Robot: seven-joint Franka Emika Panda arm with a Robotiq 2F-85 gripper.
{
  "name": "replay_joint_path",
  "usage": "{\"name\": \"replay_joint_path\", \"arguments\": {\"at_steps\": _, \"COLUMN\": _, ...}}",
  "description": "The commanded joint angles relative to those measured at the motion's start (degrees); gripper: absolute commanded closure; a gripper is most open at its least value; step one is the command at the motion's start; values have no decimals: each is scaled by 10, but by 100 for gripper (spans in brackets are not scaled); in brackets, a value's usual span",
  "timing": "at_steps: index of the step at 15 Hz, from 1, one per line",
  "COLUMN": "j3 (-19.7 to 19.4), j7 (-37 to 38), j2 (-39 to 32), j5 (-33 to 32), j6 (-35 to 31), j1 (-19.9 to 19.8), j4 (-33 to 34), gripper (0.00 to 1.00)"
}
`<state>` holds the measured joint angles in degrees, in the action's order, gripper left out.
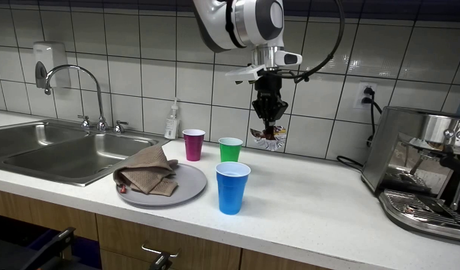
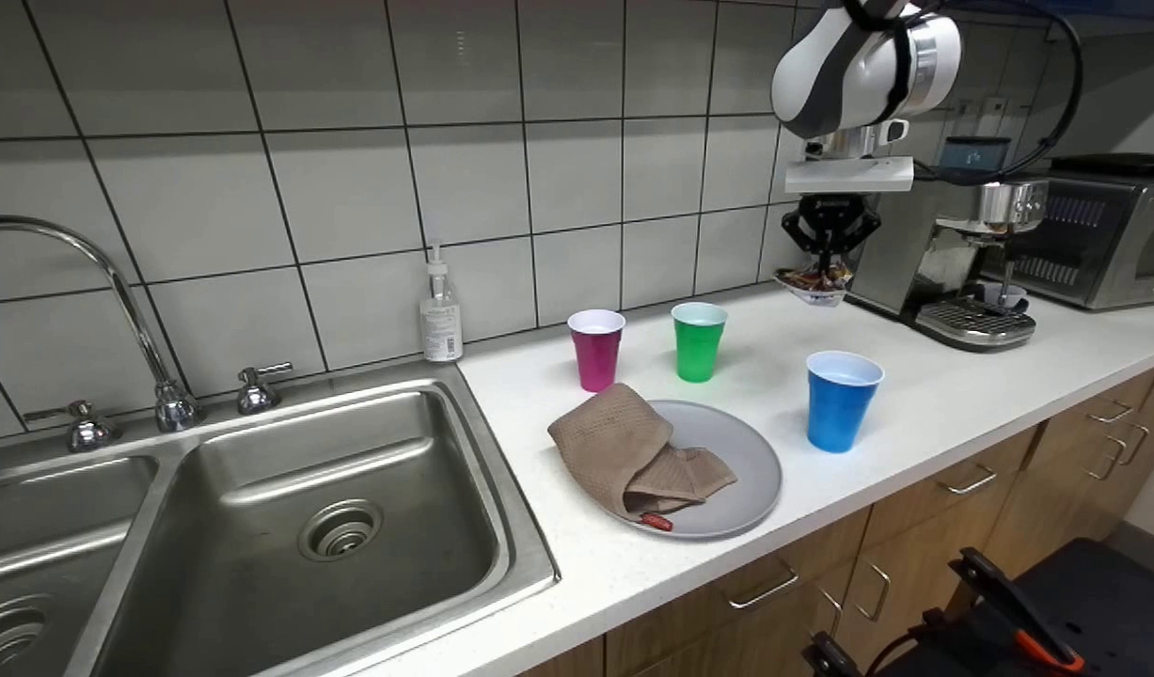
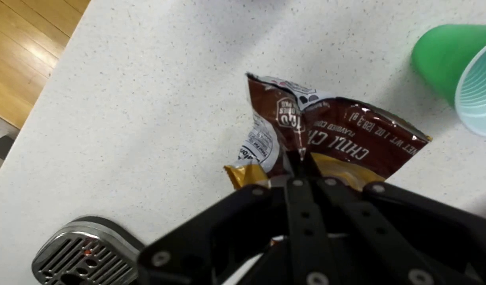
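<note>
My gripper [image 3: 302, 163] is shut on a crumpled snack bag [image 3: 345, 132], brown and yellow with white lettering. The bag folds up on both sides of the fingertips, which are partly hidden in it. In both exterior views the gripper [image 1: 269, 132] points down and holds the bag [image 1: 278, 141] above the white counter. A green cup [image 2: 698, 346] stands upright nearest to it; the wrist view also catches this cup [image 3: 441, 63] at the right. Closer to the counter's front edge is a blue cup [image 2: 838, 406], and a purple cup [image 2: 596, 357] stands near the wall.
A grey plate [image 1: 192, 182] bears a rumpled brown cloth [image 1: 147, 168]. Beyond it lies a steel sink [image 2: 351, 451] with a curved faucet [image 1: 98, 92]. A soap bottle [image 2: 441, 320] stands by the tiled wall. On the opposite side is a coffee machine [image 1: 379, 150].
</note>
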<state>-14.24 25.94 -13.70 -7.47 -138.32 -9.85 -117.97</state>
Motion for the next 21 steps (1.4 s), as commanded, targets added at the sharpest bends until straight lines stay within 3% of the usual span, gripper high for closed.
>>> {"name": "replay_joint_path", "arguments": {"at_steps": 1, "j3": -10, "j7": -23, "j2": -66, "j5": 25, "j6": 36, "j1": -16, "j4": 81, "gripper": 100}}
{"name": "replay_joint_path", "arguments": {"at_steps": 21, "j3": -18, "j7": -33, "j2": -325, "j5": 74, "j6": 177, "j1": -62, "j4": 375, "gripper": 100}}
